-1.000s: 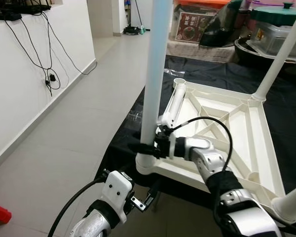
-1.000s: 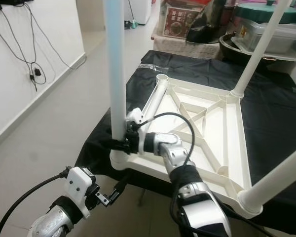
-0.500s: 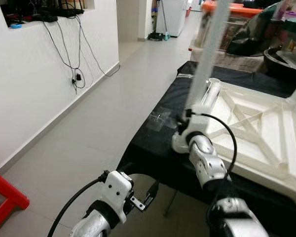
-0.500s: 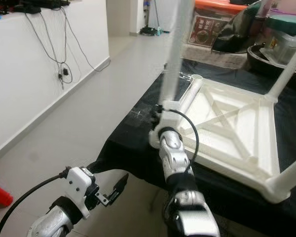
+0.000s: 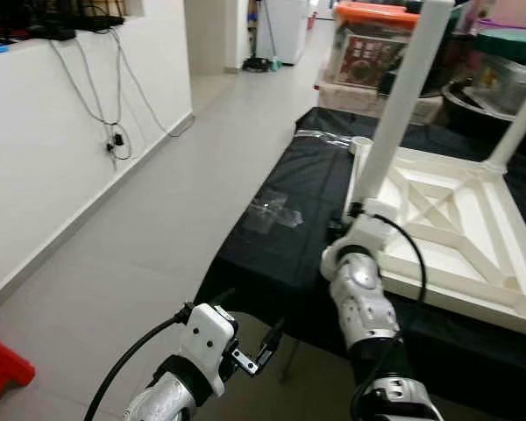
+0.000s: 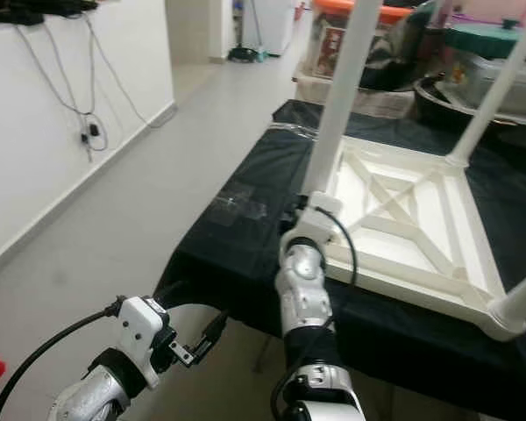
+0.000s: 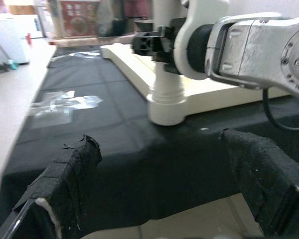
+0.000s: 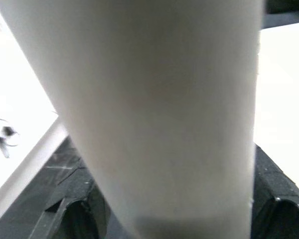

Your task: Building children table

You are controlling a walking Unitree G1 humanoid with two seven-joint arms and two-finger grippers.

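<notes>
Left gripper nearest, low off the black-cloth edge, fingers spread wide, nothing between them. Beyond its jaws, on the black cloth, the upturned white table top. Right gripper clamped on the near corner leg, just above the socket; leg sits between its two fingers, rising tilted. Farther back, another leg upright at the far corner. Storage boxes behind.
</notes>
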